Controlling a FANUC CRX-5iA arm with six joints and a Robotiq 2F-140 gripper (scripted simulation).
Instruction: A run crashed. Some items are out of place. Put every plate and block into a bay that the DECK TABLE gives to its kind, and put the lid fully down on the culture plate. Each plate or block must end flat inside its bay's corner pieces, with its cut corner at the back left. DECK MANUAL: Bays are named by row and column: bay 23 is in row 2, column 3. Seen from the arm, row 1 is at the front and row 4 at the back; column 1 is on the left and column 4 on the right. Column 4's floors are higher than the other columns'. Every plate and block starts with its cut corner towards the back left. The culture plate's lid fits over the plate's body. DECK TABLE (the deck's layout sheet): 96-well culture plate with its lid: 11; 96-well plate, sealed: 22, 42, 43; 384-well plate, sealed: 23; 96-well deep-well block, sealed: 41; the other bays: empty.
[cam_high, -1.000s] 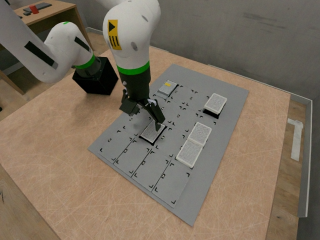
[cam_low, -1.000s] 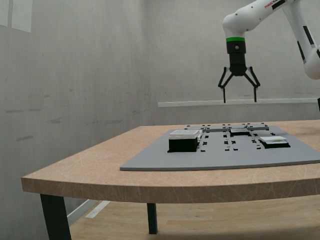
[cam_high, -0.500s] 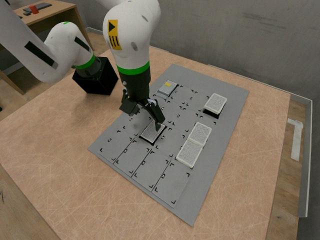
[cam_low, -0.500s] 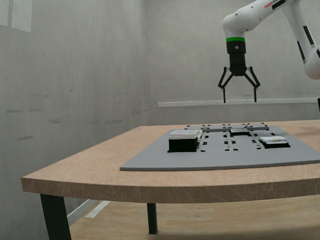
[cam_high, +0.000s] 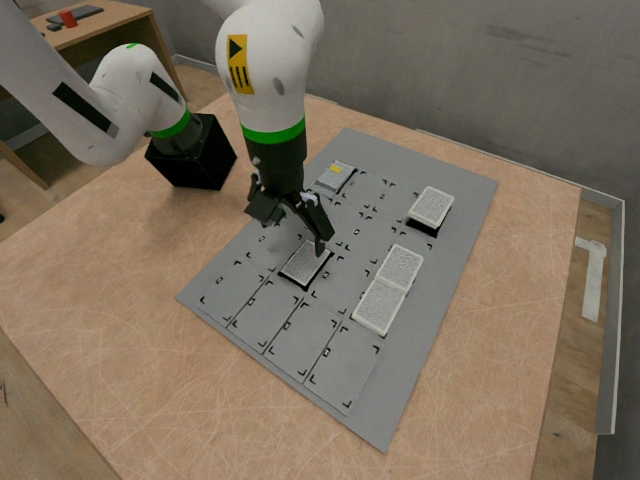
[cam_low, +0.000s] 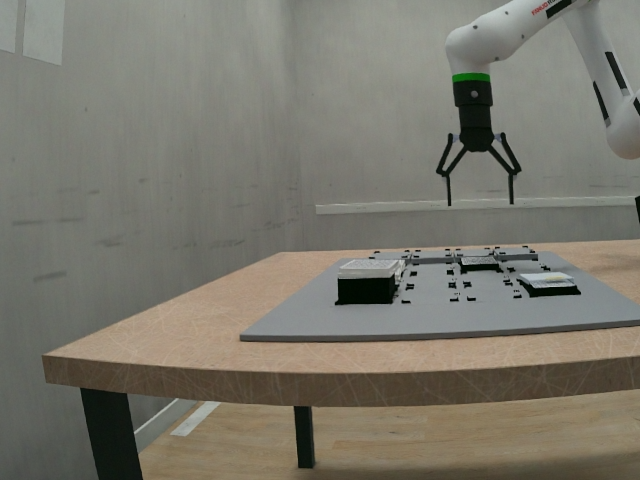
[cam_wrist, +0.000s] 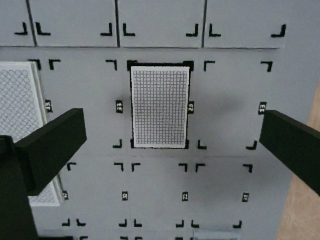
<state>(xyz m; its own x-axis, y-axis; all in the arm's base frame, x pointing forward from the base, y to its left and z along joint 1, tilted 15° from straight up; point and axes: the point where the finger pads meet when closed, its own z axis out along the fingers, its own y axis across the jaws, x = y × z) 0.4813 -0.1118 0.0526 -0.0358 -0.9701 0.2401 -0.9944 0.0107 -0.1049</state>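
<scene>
My gripper (cam_high: 292, 224) (cam_low: 479, 203) (cam_wrist: 173, 125) is open and empty, hanging high over the grey deck (cam_high: 457, 268) (cam_low: 310, 320) (cam_wrist: 225, 100). Straight below it a fine-gridded 384-well plate (cam_high: 305, 262) (cam_low: 478, 263) (cam_wrist: 160, 107) lies flat between a bay's corner pieces. Two white 96-well plates (cam_high: 399, 266) (cam_high: 378, 305) lie end to end farther from the arm; both of them also show in the wrist view (cam_wrist: 17, 100). The tall deep-well block (cam_high: 430, 206) (cam_low: 368, 281) stands at the deck's far side. The culture plate (cam_high: 334, 175) (cam_low: 547, 285) has a yellow mark on its lid.
The arm's black base (cam_high: 191, 149) stands on the wooden table (cam_high: 129, 310) beside the deck. A raised row of bay floors (cam_low: 514, 253) runs along one edge of the deck. A white rail (cam_high: 615, 310) borders the table's far side. A side desk (cam_high: 103, 25) stands behind.
</scene>
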